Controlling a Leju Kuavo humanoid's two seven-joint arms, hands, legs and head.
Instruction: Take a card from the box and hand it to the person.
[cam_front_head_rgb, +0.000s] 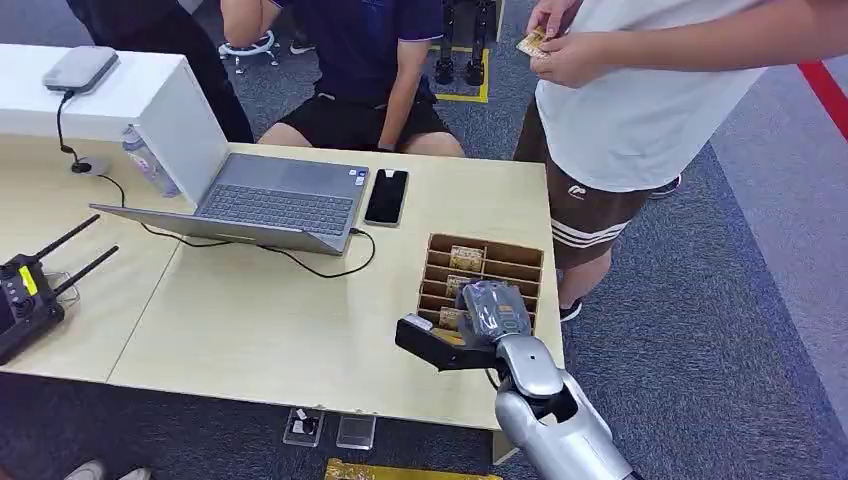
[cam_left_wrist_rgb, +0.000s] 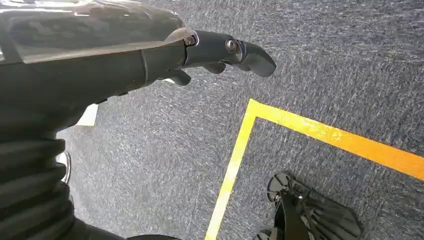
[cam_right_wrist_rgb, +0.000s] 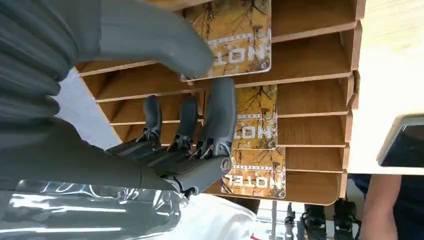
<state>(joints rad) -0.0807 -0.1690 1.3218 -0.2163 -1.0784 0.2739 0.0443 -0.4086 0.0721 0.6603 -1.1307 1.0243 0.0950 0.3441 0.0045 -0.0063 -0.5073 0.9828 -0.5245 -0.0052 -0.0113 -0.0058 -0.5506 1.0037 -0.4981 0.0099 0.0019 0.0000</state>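
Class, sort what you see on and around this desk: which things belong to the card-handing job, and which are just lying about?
Belong to the job:
wooden box
hotel cards in its slots
right hand over the box
person in the white shirt, already holding a card

Just lying about:
laptop
phone
water bottle
remote controller

Grey carpet, wood desk.

table | laptop | phone | box | controller
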